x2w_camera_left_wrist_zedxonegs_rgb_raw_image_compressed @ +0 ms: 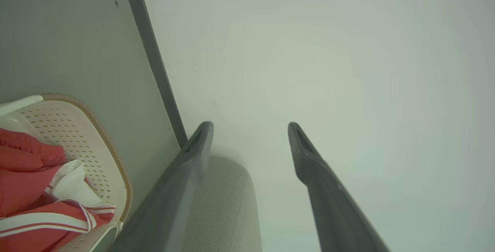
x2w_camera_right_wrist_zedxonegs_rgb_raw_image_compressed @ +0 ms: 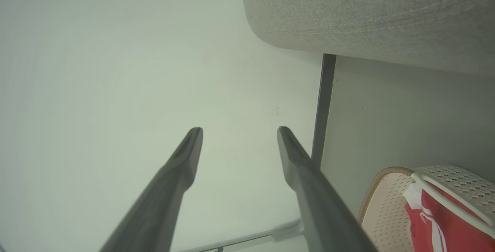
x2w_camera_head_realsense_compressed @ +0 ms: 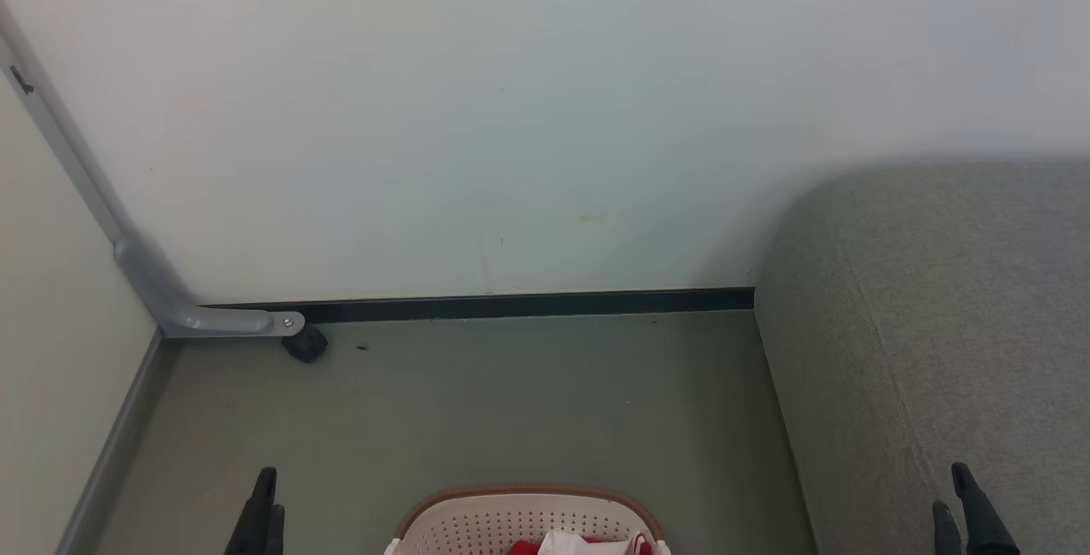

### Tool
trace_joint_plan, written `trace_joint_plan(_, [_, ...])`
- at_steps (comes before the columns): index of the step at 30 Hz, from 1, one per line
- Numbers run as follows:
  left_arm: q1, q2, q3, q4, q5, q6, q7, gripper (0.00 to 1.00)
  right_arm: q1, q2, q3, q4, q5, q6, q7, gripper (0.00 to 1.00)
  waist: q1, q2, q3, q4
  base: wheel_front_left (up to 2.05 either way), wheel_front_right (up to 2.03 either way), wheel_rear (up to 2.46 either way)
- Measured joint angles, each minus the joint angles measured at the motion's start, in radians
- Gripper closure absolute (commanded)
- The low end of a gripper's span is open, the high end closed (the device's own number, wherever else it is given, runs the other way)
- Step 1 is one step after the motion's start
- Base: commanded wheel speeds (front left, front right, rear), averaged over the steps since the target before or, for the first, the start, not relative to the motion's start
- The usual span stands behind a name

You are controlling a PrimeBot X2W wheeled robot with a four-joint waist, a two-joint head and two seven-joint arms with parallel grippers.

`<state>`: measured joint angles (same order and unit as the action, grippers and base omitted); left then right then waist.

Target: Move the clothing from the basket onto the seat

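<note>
Basket [x2w_camera_head_realsense_compressed: 511,523] sits on the floor [x2w_camera_head_realsense_compressed: 511,402] at bottom centre of the head view, cut off by the frame edge. Its rounded brown-rimmed end points toward the wall [x2w_camera_head_realsense_compressed: 511,112]; with the rest cut off, its long axis cannot be told. Clothing [x2w_camera_head_realsense_compressed: 588,546] is inside the basket, a crumpled red heap with white bands and no clear long axis. Seat [x2w_camera_head_realsense_compressed: 937,325] is on the robot's right, just beside the basket. Its side edge runs from the wall toward the robot, and its rounded corner is at the wall end. Left gripper [x2w_camera_head_realsense_compressed: 266,495] is at lower left over the floor, fingers pointing at the wall. Right gripper [x2w_camera_head_realsense_compressed: 958,504] is at lower right over the seat, pointing the same way. In the left wrist view the left gripper [x2w_camera_left_wrist_zedxonegs_rgb_raw_image_compressed: 250,125] has its fingers spread wide with nothing between them, and the basket [x2w_camera_left_wrist_zedxonegs_rgb_raw_image_compressed: 96,147] and clothing [x2w_camera_left_wrist_zedxonegs_rgb_raw_image_compressed: 27,182] are off to one side. In the right wrist view the right gripper [x2w_camera_right_wrist_zedxonegs_rgb_raw_image_compressed: 239,129] is also spread wide and holding nothing, apart from the basket [x2w_camera_right_wrist_zedxonegs_rgb_raw_image_compressed: 386,201], clothing [x2w_camera_right_wrist_zedxonegs_rgb_raw_image_compressed: 456,225] and seat [x2w_camera_right_wrist_zedxonegs_rgb_raw_image_compressed: 367,12]. A grey frame leg with a black caster [x2w_camera_head_realsense_compressed: 304,343] stands at the left by the dark baseboard [x2w_camera_head_realsense_compressed: 528,306].
</note>
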<state>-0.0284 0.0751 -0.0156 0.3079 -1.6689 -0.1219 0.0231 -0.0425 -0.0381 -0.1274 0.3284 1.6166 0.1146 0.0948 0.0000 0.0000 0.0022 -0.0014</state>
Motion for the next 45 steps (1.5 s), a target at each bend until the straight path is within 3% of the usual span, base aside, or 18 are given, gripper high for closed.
trace_joint_plan(7, [-0.005, -0.002, -0.021, -0.010, 0.014, 0.000, -0.025, 0.00, -0.008, -0.013, 0.004, -0.007, -0.037, 0.000, -0.010, 0.00, 0.0000, 0.0000, 0.000, 0.000, 0.00, 0.00, 0.00])
trace_joint_plan(17, [-0.011, -0.001, -0.052, -0.017, 0.142, 0.006, -0.053, 0.00, -0.009, -0.055, 0.048, -0.024, -0.145, 0.000, -0.042, 0.00, 0.0000, 0.0000, -0.001, 0.001, 0.00, 0.00, 0.00])
trace_joint_plan(31, [-0.031, 0.037, -0.110, -0.027, 0.455, 0.096, -0.097, 0.00, -0.018, -0.142, 0.147, -0.022, -0.418, -0.002, -0.130, 0.00, 0.0000, 0.0000, -0.007, 0.005, 0.00, 0.00, 0.00])
trace_joint_plan(45, [-0.032, 0.074, -0.195, -0.016, 0.764, 0.142, -0.147, 0.00, -0.030, -0.207, 0.253, -0.003, -0.689, -0.050, -0.193, 0.00, 0.0000, 0.0000, -0.027, 0.005, 0.00, 0.00, 0.00])
